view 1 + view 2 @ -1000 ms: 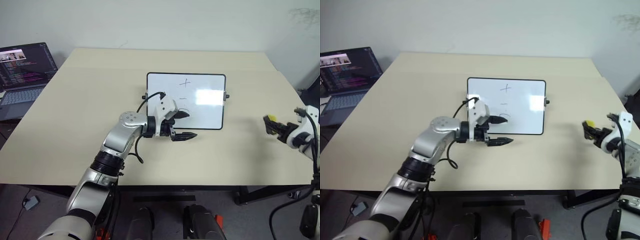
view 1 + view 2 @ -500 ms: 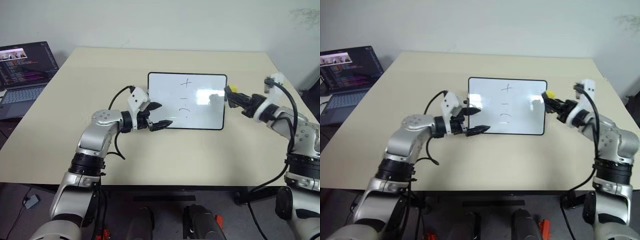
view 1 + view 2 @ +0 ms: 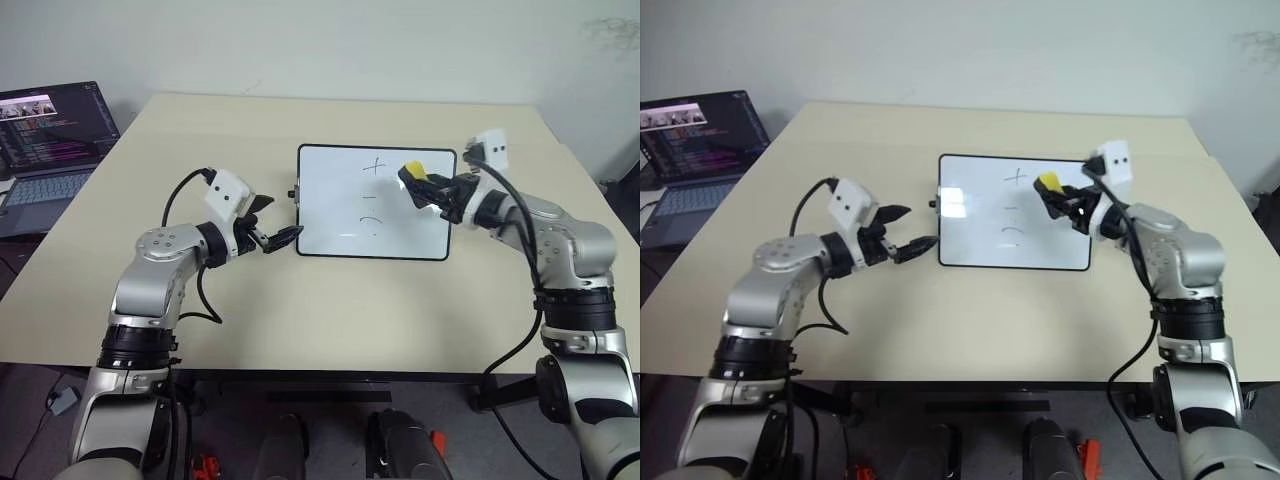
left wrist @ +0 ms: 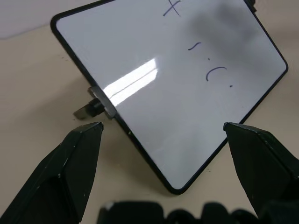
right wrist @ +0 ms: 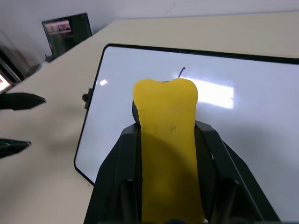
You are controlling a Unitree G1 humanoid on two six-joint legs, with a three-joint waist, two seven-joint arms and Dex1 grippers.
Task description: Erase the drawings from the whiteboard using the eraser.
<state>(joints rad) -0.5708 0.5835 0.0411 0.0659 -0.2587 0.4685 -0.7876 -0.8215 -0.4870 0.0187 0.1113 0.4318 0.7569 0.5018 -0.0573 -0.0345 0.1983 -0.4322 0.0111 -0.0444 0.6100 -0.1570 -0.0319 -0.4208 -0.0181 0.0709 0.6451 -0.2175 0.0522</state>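
Right claw (image 3: 420,186) pinches the small yellow block eraser (image 3: 412,171) over the glossy black-framed whiteboard (image 3: 330,215), ready to wipe; left claw (image 3: 272,222) gapes empty beside its edge, likely to steady it.

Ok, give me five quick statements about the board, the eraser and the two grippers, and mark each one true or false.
1. The right gripper is shut on the yellow eraser. True.
2. The left gripper is clamped on the whiteboard's frame. False: its fingers stand open, beside the whiteboard's left edge.
3. The drawings have been wiped off. False: a cross, a short dash and a small arc are on the board.
4. The eraser is over the right part of the whiteboard. True.
5. The laptop sits on the table next to the whiteboard. False: it stands off the table's left edge.
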